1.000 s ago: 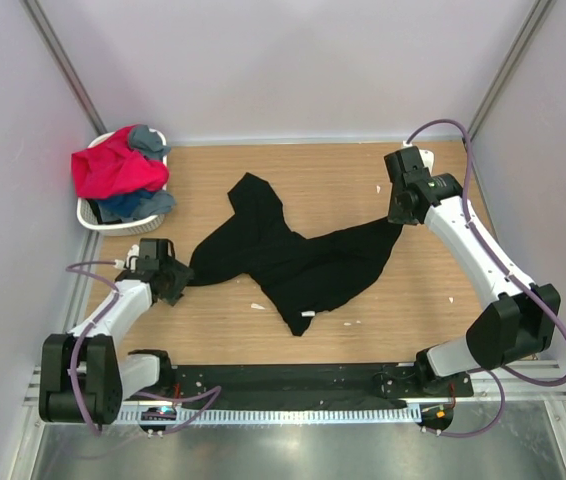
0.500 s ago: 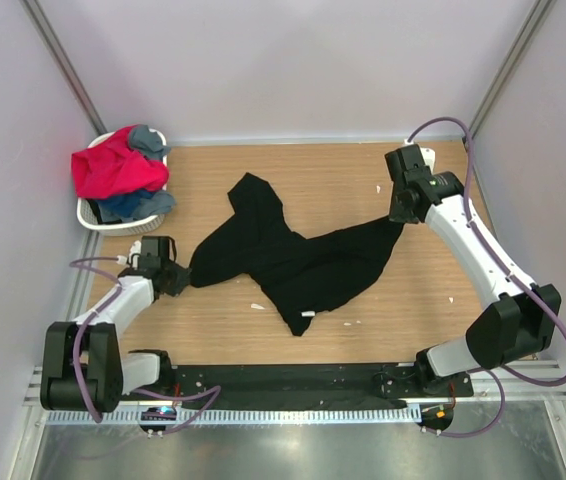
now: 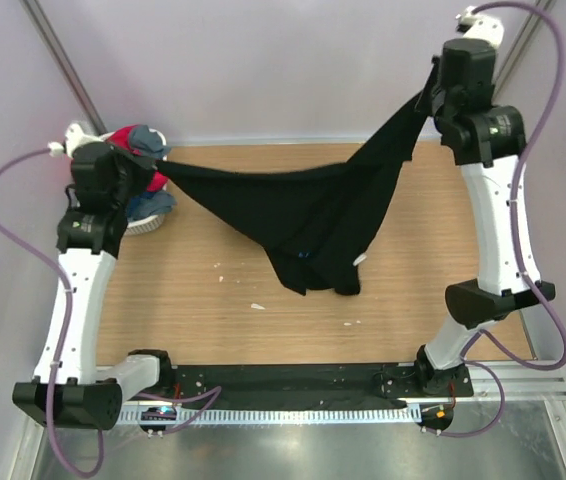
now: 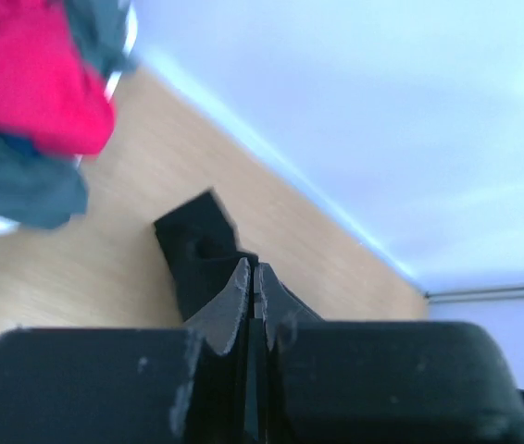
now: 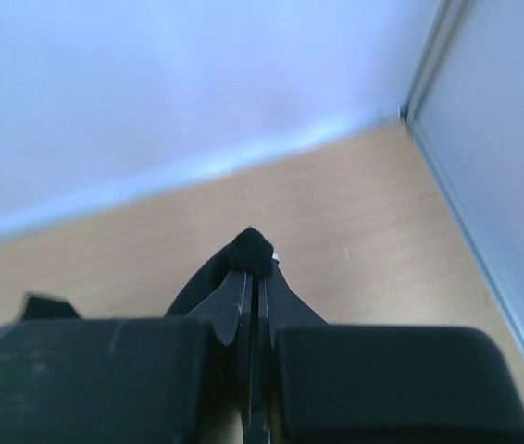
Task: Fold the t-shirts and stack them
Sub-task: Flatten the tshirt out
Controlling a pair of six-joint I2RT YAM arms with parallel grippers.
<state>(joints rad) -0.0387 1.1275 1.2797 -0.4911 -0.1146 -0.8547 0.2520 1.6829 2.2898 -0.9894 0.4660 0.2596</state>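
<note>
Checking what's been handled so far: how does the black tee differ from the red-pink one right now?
The black t-shirt hangs stretched between the left gripper and right gripper, both shut on it; the red-pink t-shirt lies bunched in the laundry basket, ungripped. The black one is spread wide; the red-pink one is a crumpled heap. Neither is folded.

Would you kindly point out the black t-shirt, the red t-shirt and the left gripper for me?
black t-shirt (image 3: 313, 205), top external view, the stretched middle of the cloth.
red t-shirt (image 4: 31, 74), left wrist view, the bunched cloth at upper left.
left gripper (image 4: 251, 277), left wrist view, between its shut fingertips.
</note>
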